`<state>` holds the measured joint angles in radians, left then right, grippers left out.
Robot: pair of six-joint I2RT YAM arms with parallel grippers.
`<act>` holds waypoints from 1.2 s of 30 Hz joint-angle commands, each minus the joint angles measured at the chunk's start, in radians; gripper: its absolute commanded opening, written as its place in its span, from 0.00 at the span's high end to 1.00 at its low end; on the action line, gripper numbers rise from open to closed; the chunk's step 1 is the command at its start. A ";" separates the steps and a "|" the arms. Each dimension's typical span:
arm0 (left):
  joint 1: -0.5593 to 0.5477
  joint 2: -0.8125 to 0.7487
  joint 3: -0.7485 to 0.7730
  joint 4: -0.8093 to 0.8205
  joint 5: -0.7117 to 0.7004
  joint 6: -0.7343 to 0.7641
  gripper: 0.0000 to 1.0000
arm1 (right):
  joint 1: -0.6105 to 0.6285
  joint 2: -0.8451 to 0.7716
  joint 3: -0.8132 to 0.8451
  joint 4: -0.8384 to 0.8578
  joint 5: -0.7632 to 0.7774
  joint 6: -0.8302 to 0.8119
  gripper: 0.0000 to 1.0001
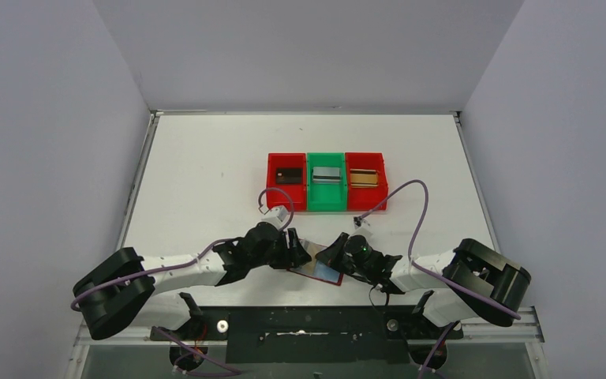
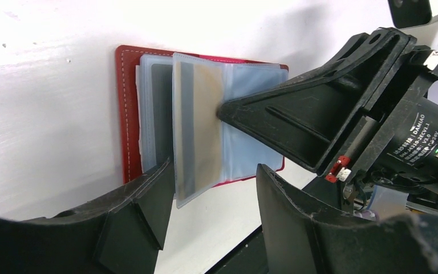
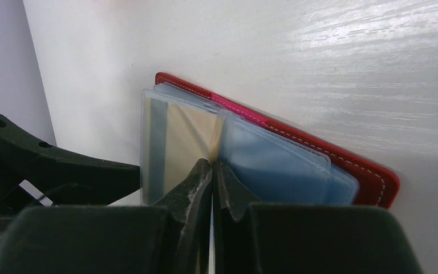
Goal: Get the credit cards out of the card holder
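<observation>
The dark red card holder (image 1: pixel 321 269) (image 2: pixel 126 114) (image 3: pixel 370 178) lies open on the table between both arms. One clear sleeve stands up from it with a gold-tan credit card (image 2: pixel 205 125) (image 3: pixel 188 137) inside; a grey card (image 2: pixel 161 108) shows in a sleeve behind. My left gripper (image 1: pixel 300 254) (image 2: pixel 214 171) is open, and the raised sleeve's free edge sits between its fingers, close to the left one. My right gripper (image 1: pixel 339 251) (image 3: pixel 212 162) is shut, its tip (image 2: pixel 223 109) pressed at the fold beside the raised sleeve, on the bluish pages.
Three bins stand in a row at mid-table: a red bin (image 1: pixel 272 185) with a black card, a green bin (image 1: pixel 326 204) with a silver card, a red bin (image 1: pixel 381 185) with a gold card. The table's near edge runs just in front of the holder.
</observation>
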<state>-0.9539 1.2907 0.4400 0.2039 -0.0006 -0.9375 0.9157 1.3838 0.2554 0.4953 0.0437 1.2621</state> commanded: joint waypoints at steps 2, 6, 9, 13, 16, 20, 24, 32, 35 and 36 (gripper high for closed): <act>-0.010 0.012 0.059 0.029 0.012 0.020 0.47 | -0.006 0.002 -0.016 -0.028 0.018 -0.008 1.00; -0.011 0.006 0.054 0.038 0.015 0.019 0.47 | -0.007 -0.001 -0.016 -0.029 0.018 -0.008 1.00; -0.011 0.012 0.059 0.069 0.049 0.020 0.47 | -0.006 -0.005 -0.015 -0.029 0.017 -0.010 1.00; -0.016 0.034 0.084 0.111 0.119 0.038 0.49 | -0.007 -0.028 -0.013 -0.029 0.019 -0.021 1.00; -0.025 0.058 0.119 0.109 0.146 0.058 0.49 | -0.009 -0.081 -0.004 -0.040 0.016 -0.042 0.95; -0.033 0.079 0.148 0.113 0.148 0.068 0.49 | -0.012 -0.204 0.042 -0.170 0.055 -0.081 0.79; -0.039 0.101 0.165 0.126 0.158 0.071 0.49 | -0.011 -0.356 0.072 -0.389 0.175 -0.059 0.66; -0.082 0.239 0.226 0.167 0.235 0.078 0.50 | -0.008 -0.598 0.102 -0.841 0.370 0.103 0.47; -0.119 0.233 0.255 0.143 0.159 0.085 0.51 | -0.009 -0.659 0.083 -0.889 0.386 0.148 0.43; -0.127 0.215 0.253 0.127 0.117 0.086 0.51 | -0.010 -0.672 0.075 -0.891 0.386 0.148 0.43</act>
<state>-1.0447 1.5406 0.6365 0.2924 0.1829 -0.8776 0.9092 0.7685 0.3328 -0.2668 0.3347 1.3380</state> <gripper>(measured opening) 0.497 0.560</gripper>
